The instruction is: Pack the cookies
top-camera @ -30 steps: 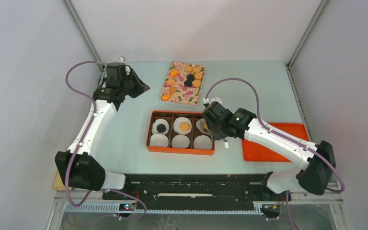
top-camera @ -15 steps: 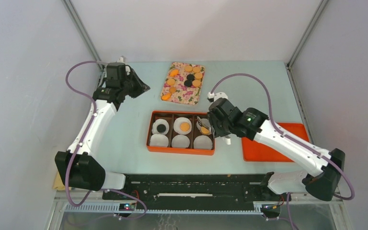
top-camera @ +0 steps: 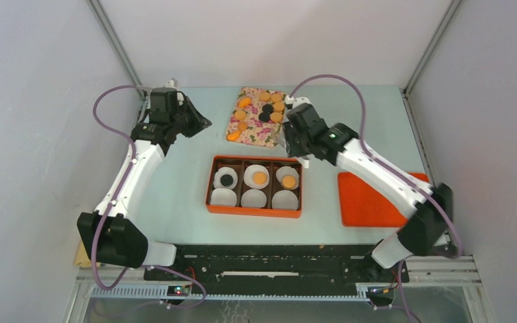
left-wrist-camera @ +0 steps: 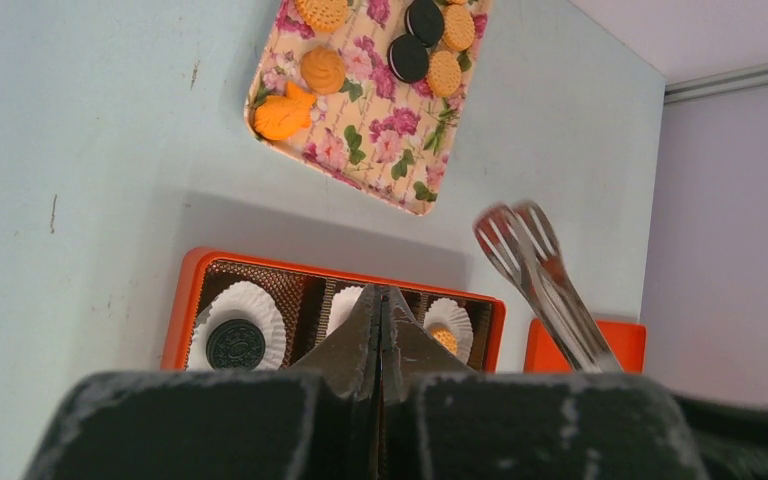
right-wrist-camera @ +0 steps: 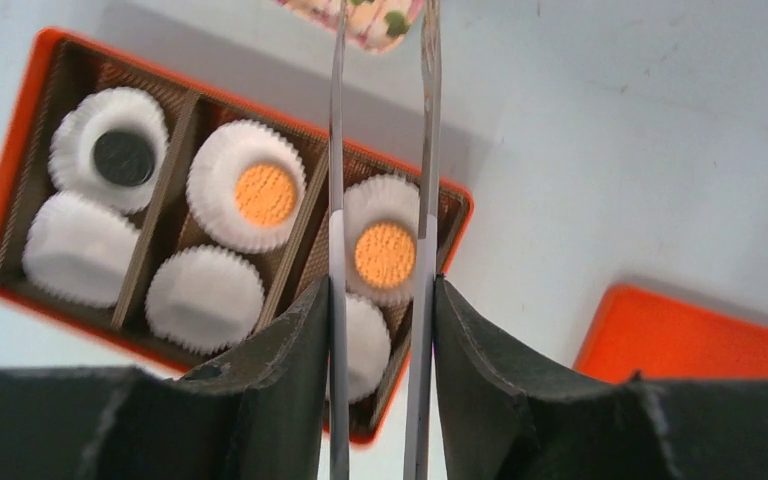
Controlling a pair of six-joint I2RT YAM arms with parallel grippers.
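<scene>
The orange box (top-camera: 209,195) holds six white paper cups. Its rear cups hold a black cookie (top-camera: 226,180) and two orange cookies (top-camera: 260,178) (top-camera: 288,181). More orange cookies (top-camera: 277,105) and black cookies (top-camera: 265,114) lie on the floral tray (top-camera: 259,134). My right gripper (top-camera: 289,134) hovers between tray and box, shut on metal tongs (right-wrist-camera: 425,150). The tong blades stand apart with nothing between them. My left gripper (top-camera: 202,123) is shut and empty, left of the tray. The left wrist view shows the tongs (left-wrist-camera: 540,270) over the table.
An orange lid (top-camera: 377,198) lies right of the box. The right wrist view shows the box rim (right-wrist-camera: 10,160) and lid (right-wrist-camera: 700,340) below. Walls close in on the left, right and back.
My right gripper lifted off the box's rear right cup, leaving an orange cookie in it, and swung back toward the floral tray. The left arm has not moved.
</scene>
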